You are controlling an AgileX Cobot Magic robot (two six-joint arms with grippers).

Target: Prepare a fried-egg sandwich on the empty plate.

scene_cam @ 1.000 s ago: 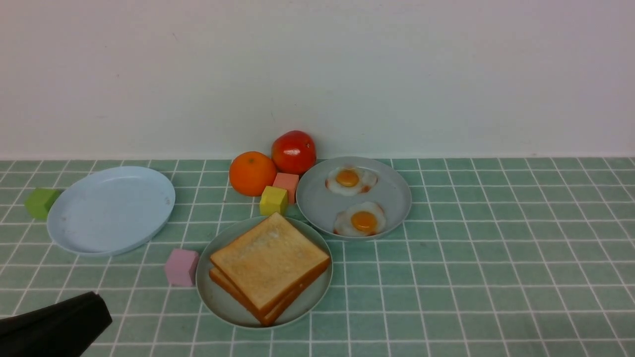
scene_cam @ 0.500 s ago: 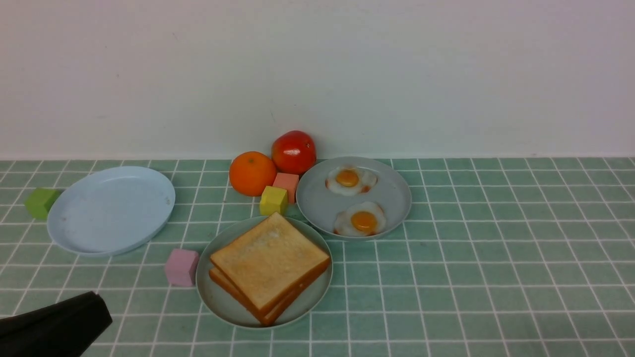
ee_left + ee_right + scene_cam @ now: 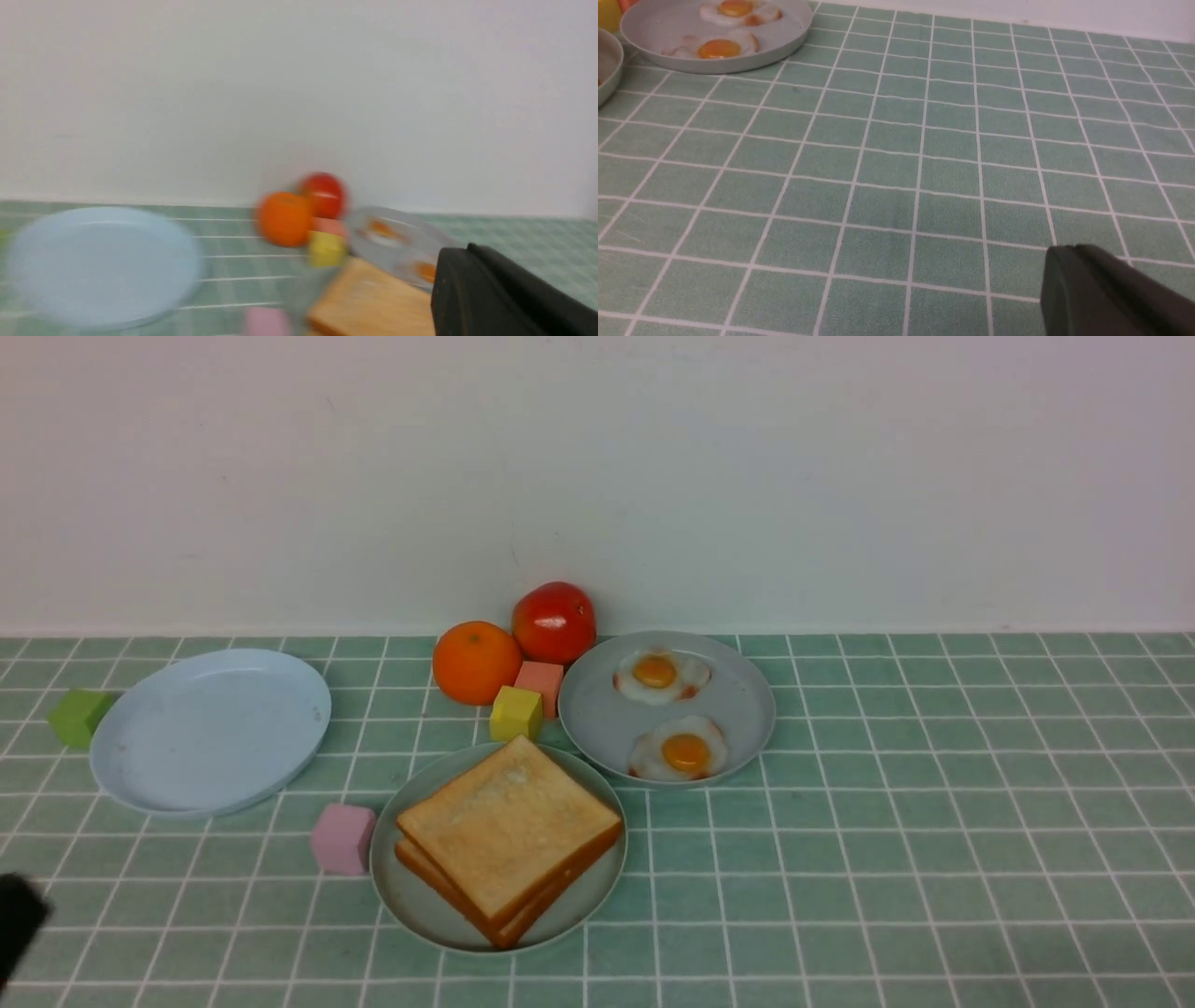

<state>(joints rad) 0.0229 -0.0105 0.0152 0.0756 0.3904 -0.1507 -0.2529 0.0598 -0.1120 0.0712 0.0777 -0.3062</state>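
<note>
Two toast slices (image 3: 509,835) lie stacked on a greenish plate (image 3: 411,896) at the front centre. Behind it on the right, a grey plate (image 3: 597,714) holds two fried eggs (image 3: 686,751) (image 3: 658,674). The empty plate (image 3: 210,733), pale bluish and the largest, lies at the left. My left gripper (image 3: 14,924) shows only as a dark blur at the lower left edge, well short of the toast. In the blurred left wrist view that gripper (image 3: 460,254) is shut and holds nothing. My right gripper (image 3: 1064,252) is shut over bare cloth, far from the eggs (image 3: 720,48).
An orange (image 3: 476,663) and a tomato (image 3: 553,621) sit by the back wall. A yellow cube (image 3: 515,713) and a salmon cube (image 3: 540,679) stand between them and the plates. A pink cube (image 3: 342,838) sits left of the toast, a green cube (image 3: 79,717) beside the empty plate.
My left gripper has drawn back toward the lower left and has almost left the front view. The plates, toast and eggs have not moved.
</note>
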